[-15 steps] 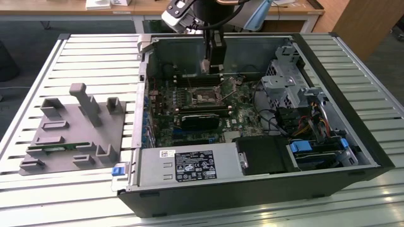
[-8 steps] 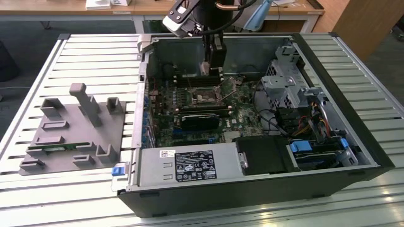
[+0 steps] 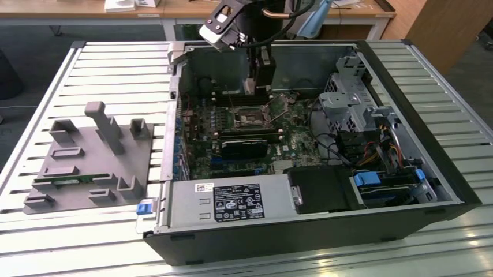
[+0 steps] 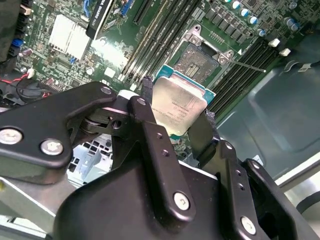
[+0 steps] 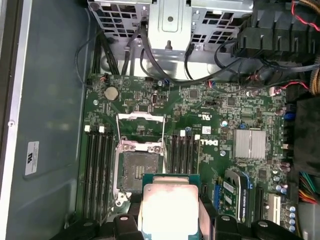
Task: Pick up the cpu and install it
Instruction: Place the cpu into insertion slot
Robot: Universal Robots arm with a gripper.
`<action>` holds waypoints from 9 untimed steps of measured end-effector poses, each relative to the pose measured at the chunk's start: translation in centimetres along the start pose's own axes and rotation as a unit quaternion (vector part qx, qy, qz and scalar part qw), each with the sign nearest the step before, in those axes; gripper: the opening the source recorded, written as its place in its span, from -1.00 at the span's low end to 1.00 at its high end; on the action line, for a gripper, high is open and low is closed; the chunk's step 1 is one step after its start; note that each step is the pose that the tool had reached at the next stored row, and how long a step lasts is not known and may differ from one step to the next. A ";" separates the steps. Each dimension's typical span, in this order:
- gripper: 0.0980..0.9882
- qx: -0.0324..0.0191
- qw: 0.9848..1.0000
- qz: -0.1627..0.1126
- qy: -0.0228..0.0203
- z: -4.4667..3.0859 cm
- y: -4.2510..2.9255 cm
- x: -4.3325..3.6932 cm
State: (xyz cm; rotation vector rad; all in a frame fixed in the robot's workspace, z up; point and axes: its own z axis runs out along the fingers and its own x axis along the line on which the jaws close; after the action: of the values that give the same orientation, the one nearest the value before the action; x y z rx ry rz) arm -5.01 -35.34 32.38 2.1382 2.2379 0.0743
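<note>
The cpu (image 4: 178,109) (image 5: 169,205), a flat square chip with a shiny silver top and a pale teal rim, is held between my black fingers (image 4: 150,135). My gripper (image 4: 175,117) (image 5: 170,220) is shut on it and hangs above the green motherboard. The open dark socket (image 5: 138,167) (image 4: 200,59) with its raised metal frame lies just beside the chip, apart from it. In the exterior view my gripper (image 3: 258,86) reaches down into the open computer case, over the socket (image 3: 250,118).
Memory slots (image 5: 97,170) flank the socket. A silver heatsink (image 5: 248,143), a drive cage (image 5: 170,25) and cable bundles (image 3: 347,150) crowd the case. On the exterior view's left a grey tray (image 3: 85,167) holds a green memory stick (image 3: 71,179). Slatted table (image 3: 115,75) underneath.
</note>
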 end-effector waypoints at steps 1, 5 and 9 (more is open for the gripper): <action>-0.02 0.000 1.000 0.000 0.000 0.18 -0.01 0.03; -0.02 0.001 1.000 0.000 0.000 0.91 0.05 0.36; -0.02 0.003 1.000 0.000 0.000 1.65 0.08 0.85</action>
State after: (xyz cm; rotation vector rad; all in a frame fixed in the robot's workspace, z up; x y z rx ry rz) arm -4.87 -34.49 30.74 2.1409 2.2410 0.0683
